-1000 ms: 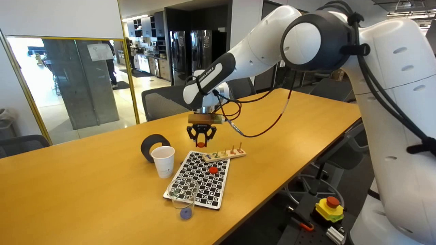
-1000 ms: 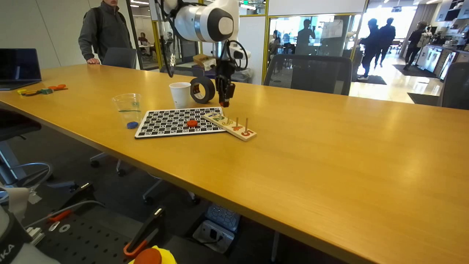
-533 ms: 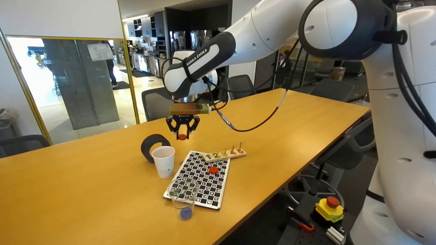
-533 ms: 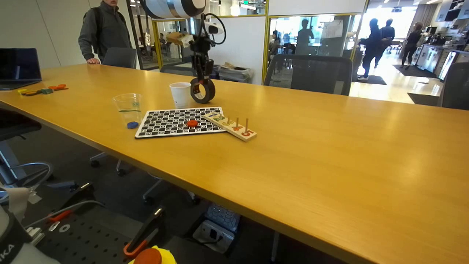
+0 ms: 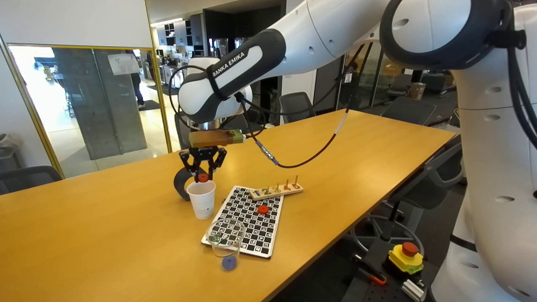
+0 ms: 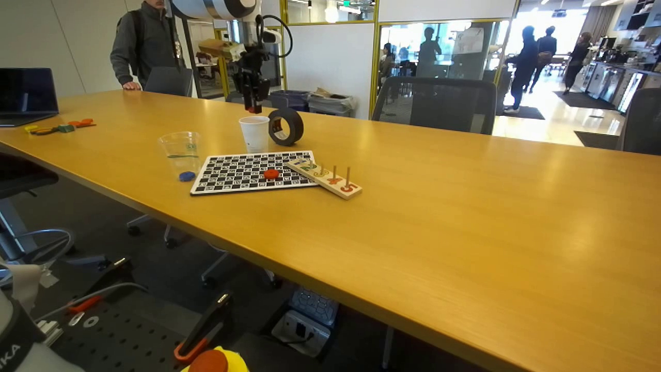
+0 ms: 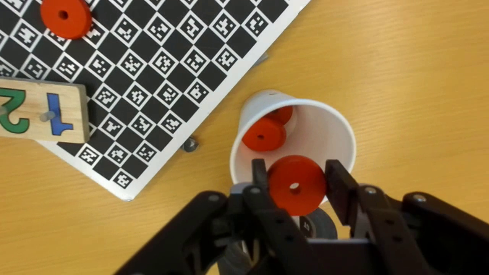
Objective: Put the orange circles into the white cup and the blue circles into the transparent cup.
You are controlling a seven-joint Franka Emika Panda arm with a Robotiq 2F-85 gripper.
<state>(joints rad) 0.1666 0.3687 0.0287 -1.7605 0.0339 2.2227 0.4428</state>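
My gripper (image 7: pixel 296 183) is shut on an orange disc (image 7: pixel 298 200), gripped at its sides. In both exterior views the gripper (image 5: pixel 203 178) is just above the white cup (image 5: pixel 202 203), which stands upright. In the wrist view the held disc overlaps the near part of the cup's mouth, and orange discs (image 7: pixel 264 135) lie inside the cup. Another orange disc (image 5: pixel 263 209) lies on the checkered board; it also shows in the wrist view (image 7: pixel 67 19). A blue disc (image 5: pixel 229 263) appears at the bottom of the transparent cup (image 6: pixel 178 147). The wrist view does not show that cup.
A dark tape roll (image 6: pixel 293 126) stands on edge right beside the white cup. The checkered board (image 5: pixel 251 235) lies by both cups. A wooden peg board (image 6: pixel 330 182) with upright pegs rests partly on it. A laptop (image 6: pixel 26 95) and tools (image 6: pixel 62 127) lie further along the table.
The gripper has carried the orange disc from beyond the checkered board, past the tape roll, to above the white cup, rising and then lowering. The cups and the other discs have not moved.
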